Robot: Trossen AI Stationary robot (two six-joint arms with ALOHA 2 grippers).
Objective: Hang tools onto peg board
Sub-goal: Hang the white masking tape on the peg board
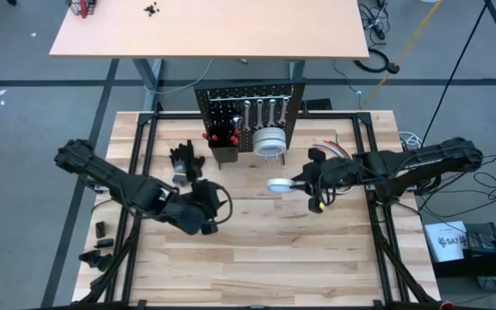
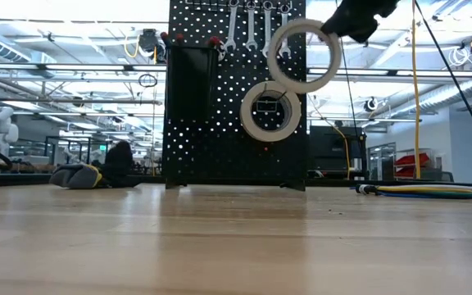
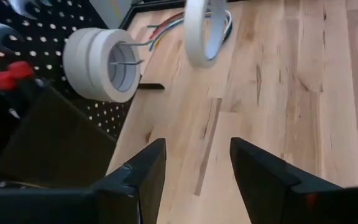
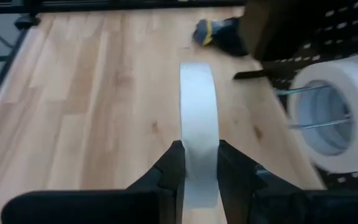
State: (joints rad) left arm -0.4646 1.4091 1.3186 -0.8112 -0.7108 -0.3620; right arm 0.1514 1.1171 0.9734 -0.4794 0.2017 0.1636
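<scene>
— Right wrist view first: what has the right gripper (image 4: 199,168) got?
— Its two dark fingers are pinched on the rim of a white tape roll (image 4: 199,124), one finger on each flat side of the ring, which stands on edge above the wooden table (image 4: 92,93).
— Where is that roll in relation to the peg board (image 1: 248,116)?
— From above it hangs in the air in front of the board, a little to the right of the hook (image 4: 309,106) that already carries tape. In the low view the held ring (image 2: 304,56) overlaps the upper right of the hung rolls (image 2: 270,111) (how far in front of them it sits cannot be told from that angle).
— And what else is on the board?
— Silver wrenches (image 1: 260,110) hang in a row along the top, red-handled screwdrivers (image 1: 220,136) stand in the small black bin (image 1: 223,155) at the lower left, and the stacked tape rolls sit on a two-prong wire hook beside the bin.
— The left gripper (image 3: 194,174)?
— Its fingers are spread apart with nothing between them; only bare table shows in the gap. It hovers over the table left of the board's front, well apart from the right gripper.
— Anything else on the table?
— Black gloves (image 1: 186,162) lie just left of the board, and coloured wires (image 3: 166,28) lie near its right end.
</scene>
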